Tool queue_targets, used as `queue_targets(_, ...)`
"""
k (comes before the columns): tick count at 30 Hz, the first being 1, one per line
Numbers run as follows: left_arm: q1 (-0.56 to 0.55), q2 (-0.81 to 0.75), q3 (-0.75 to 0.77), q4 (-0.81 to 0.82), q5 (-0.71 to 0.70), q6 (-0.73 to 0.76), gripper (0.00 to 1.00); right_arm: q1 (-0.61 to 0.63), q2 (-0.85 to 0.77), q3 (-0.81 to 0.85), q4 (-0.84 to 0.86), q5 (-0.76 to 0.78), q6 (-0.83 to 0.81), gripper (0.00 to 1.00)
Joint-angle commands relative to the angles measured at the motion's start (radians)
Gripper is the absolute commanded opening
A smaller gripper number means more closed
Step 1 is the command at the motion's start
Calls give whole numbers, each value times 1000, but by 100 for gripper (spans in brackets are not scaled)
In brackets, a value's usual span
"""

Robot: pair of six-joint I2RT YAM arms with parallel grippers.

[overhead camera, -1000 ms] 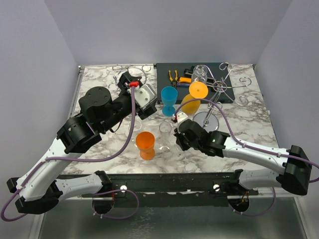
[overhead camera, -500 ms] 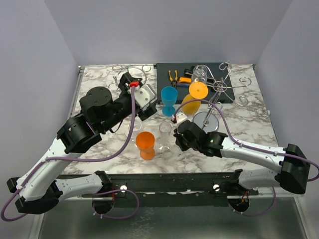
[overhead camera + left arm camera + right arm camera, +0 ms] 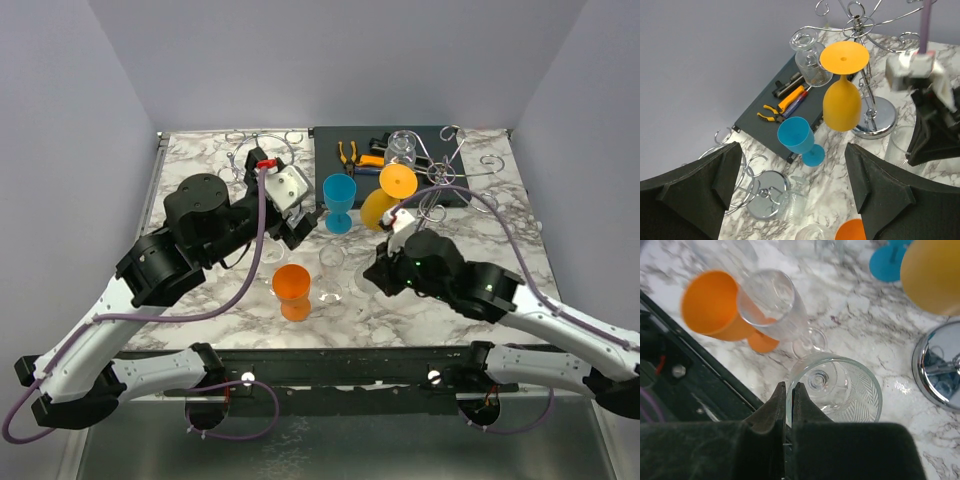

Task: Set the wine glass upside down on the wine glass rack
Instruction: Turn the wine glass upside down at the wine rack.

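- Right arm has swung rightward and upward from frame centre. In the overhead view its forearm now covers the rack's foot, which showed a second ago. Left arm has edged slightly toward the bottom of the frame.
- Table (image 3: 190,165): marble top. Its left edge runs along the grey wall and a dark rail closes the bottom edge.
- Second chrome stand (image 3: 762,200): upper left, partly behind the left arm.
- Left gripper (image 3: 792,147): fingers spread wide, nothing between them, hanging over centre-left marble. A red tag sits on its wrist; any print is too small to read.
- Orange glass (image 3: 292,285): lower centre, near the bottom rail. A clear glass (image 3: 330,258) stands just beside it on the right.
- Blue glass (image 3: 338,200): upright at centre.
- Right gripper (image 3: 790,387): fingers pressed together, pinching the rim of the wine glass (image 3: 840,390).
- Wine glass: clear, patterned, mouth up, its foot visible through the bowl, right of centre. Whether it touches the marble cannot be told.
- Wine glass rack (image 3: 879,125): chrome, upper right. A yellow-orange glass (image 3: 841,102) hangs from it foot-up, and another clear glass (image 3: 812,65) is at an arm beside it.
- Dark tray (image 3: 335,170): top centre, holding yellow-handled pliers (image 3: 348,152) and other tools; labels illegible.
- Open room: bare marble runs from the right of the rack to the table's right edge.
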Motion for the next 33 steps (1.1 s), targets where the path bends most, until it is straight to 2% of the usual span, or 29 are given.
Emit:
queue_targets(1, 5, 12, 7, -20, 31, -114, 92, -1, -106, 120, -24, -60, 9, 0)
queue_targets(8, 14, 19, 10, -57, 56, -208, 90, -1, -156, 295, -5, -77, -20, 0)
queue_targets(13, 45, 31, 43, -121, 170, -319, 87, -2, -145, 365, 74, -61, -60, 0)
queue_targets(22, 125, 34, 14, -153, 310, -562, 87, -2, -138, 366, 338, -51, -127, 0)
queue_targets(26, 157, 39, 2, -144, 384, -654, 92, -1, -110, 368, 418, -68, -139, 0)
queue_targets(29, 168, 42, -6, -135, 412, -681, 96, -1, -88, 375, 447, -84, -137, 0)
queue_targets(33, 173, 43, -21, -124, 420, -679, 95, -2, -74, 374, 472, -104, -125, 0)
